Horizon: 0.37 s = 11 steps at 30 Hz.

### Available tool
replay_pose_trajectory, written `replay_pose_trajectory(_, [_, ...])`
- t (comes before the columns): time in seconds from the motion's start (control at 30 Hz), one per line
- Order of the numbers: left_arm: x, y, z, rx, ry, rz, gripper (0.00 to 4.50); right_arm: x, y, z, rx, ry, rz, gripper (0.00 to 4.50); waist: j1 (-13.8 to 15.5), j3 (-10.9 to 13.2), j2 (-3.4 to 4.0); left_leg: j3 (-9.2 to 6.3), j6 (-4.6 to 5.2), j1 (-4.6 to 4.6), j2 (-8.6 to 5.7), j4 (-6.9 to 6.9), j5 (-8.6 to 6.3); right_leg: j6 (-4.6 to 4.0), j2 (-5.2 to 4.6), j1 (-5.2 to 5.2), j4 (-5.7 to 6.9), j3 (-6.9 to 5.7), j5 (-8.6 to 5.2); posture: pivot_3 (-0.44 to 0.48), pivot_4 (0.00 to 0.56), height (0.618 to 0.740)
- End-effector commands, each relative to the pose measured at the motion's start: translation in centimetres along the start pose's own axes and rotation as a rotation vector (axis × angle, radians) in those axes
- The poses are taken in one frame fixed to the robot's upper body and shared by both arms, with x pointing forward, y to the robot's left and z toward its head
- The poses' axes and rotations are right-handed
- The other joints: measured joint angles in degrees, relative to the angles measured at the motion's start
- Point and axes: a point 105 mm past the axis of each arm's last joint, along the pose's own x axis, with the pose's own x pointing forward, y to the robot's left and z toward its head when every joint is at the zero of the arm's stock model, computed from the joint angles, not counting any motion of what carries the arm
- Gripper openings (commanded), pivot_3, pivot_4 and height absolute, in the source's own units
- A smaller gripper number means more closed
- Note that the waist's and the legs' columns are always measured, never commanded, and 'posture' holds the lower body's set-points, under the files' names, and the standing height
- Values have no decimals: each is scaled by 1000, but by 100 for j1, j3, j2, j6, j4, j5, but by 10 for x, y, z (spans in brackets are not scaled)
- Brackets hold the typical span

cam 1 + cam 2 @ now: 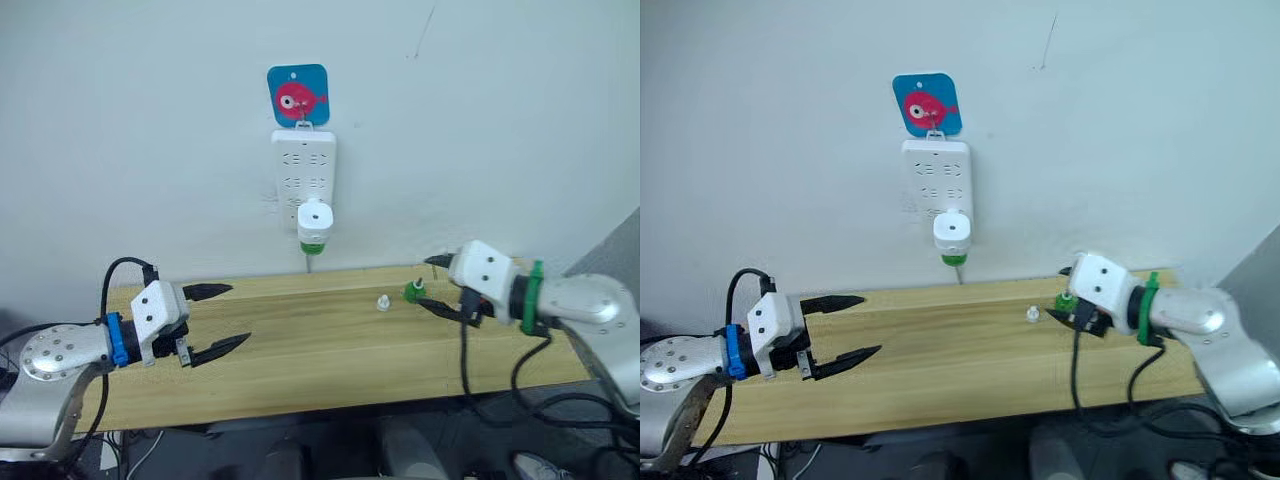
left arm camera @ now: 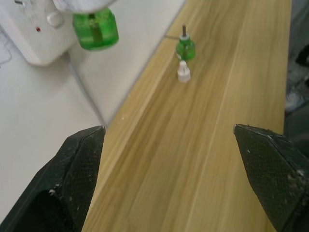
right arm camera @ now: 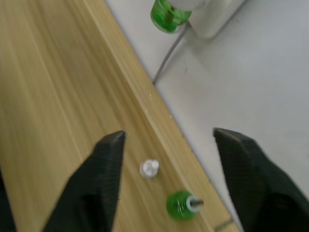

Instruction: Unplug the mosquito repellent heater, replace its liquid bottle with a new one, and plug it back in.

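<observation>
Two green bottles (image 1: 415, 291), one heater (image 1: 314, 219)

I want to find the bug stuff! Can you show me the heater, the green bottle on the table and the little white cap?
heater (image 1: 314, 218), left eye view, on its white front.
green bottle (image 1: 415, 291), left eye view, on its green body.
white cap (image 1: 383, 302), left eye view, on its middle.

Heater (image 2: 79, 4) cropped; prongs hidden in strip (image 1: 303, 165).
</observation>
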Motion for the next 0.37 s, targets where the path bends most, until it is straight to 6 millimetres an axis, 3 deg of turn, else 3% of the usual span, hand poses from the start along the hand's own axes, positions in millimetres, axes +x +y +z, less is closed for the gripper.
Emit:
replay_pose_trajectory(0.03, [-6, 9, 0, 30, 64, 52, 4500, -25, -2, -7, -31, 27, 27, 4486, 57, -2, -3, 1, 0, -1, 0, 0, 0, 0, 0, 0, 0, 0, 0, -93, 79, 730])
replay_pose_trajectory(0.17, [-6, 4, -11, 63, 154, 60, 4500, -37, -2, -21, -58, 57, 41, 4486, 90, -5, -7, 5, 1, 1, 3, 0, -1, -5, 0, 1, 1, 5, 4, -83, 79, 730])
replay_pose_trajectory(0.37, [-2, 3, -7, 65, 107, 43, 4500, -44, -5, -25, -42, 48, 39, 4486, 126, -7, -10, 6, -1, 7, 4, 6, 2, -6, -1, 8, 4, 5, 5, -77, 76, 730])
